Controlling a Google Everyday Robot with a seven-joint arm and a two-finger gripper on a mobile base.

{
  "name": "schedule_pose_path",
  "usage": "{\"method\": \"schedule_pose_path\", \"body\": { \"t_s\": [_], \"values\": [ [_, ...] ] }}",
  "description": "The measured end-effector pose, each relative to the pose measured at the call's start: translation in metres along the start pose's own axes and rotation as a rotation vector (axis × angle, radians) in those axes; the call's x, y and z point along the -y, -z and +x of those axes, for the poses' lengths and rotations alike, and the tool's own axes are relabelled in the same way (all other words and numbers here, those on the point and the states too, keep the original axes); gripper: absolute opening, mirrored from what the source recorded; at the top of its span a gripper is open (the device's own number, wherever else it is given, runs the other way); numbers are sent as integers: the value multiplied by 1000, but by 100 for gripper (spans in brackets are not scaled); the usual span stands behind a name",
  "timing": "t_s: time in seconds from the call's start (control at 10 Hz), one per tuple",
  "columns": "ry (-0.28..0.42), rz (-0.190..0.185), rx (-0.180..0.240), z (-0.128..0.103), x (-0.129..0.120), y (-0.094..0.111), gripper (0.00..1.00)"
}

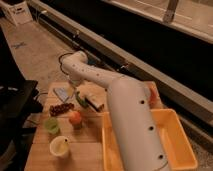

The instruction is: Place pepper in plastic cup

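We list, on the wooden table [92, 142]:
- gripper [78, 93], low at the far middle under the white arm's [127, 115] bend, claw spread wide
- pepper [81, 101], lying just beneath the gripper; contact we cannot tell
- plastic cup [51, 125], near left, upright, apart from the pepper
- grapes [60, 108] and orange fruit [75, 118] between them

Pepper [80, 99] dark green, slender; plastic cup [51, 125] light green, upright, well apart.

Dim warm light, soft blur throughout (background near black), gripper [80, 95] shadowed under the pale arm [131, 120]
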Motion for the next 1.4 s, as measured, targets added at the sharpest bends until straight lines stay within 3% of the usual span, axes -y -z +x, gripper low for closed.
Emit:
{"method": "schedule_pose_path", "body": {
  "t_s": [0.3,0.9,1.4],
  "values": [
    [-2,-62,13,2,3,-25,76],
    [-50,-91,-14,10,10,-47,73],
    [-65,-91,-30,14,13,-53,29]
  ]
}}
